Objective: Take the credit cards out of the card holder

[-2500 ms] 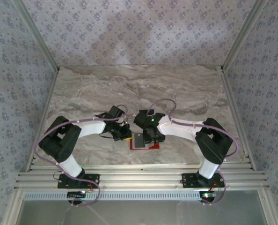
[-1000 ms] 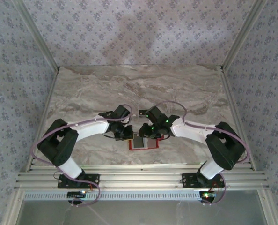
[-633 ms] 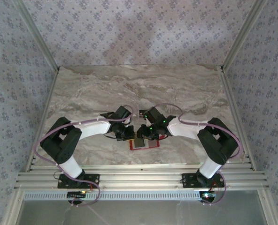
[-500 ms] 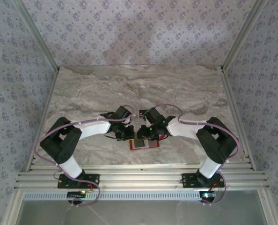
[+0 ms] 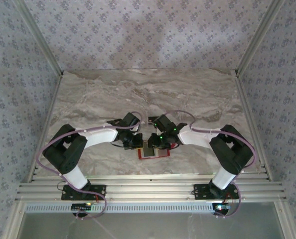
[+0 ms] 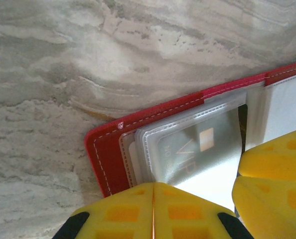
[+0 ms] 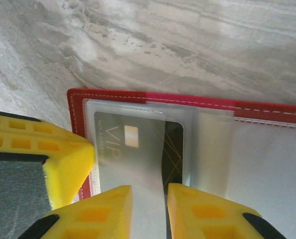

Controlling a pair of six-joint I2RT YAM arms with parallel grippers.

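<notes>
The red card holder [image 5: 161,156] lies open on the marble table, its clear sleeves facing up. A dark credit card [image 7: 130,144] marked VIP with a gold chip sits inside the left sleeve [image 6: 198,149]. My left gripper [image 6: 153,185] is shut, and its yellow tips rest on the left edge of that sleeve beside the holder's red border [image 6: 105,159]. My right gripper [image 7: 149,191] stands narrowly open over the same card, the card's face showing through its gap. The two grippers [image 5: 137,143] [image 5: 153,143] nearly touch above the holder.
Veined marble tabletop [image 5: 148,94] stretches behind the holder, walled by patterned panels. The aluminium rail [image 5: 148,189] with both arm bases runs along the near edge. A second pale sleeve [image 7: 267,169] covers the holder's right half.
The right arm has drawn in slightly toward the left gripper over the holder. The left gripper has stayed shut in place.
</notes>
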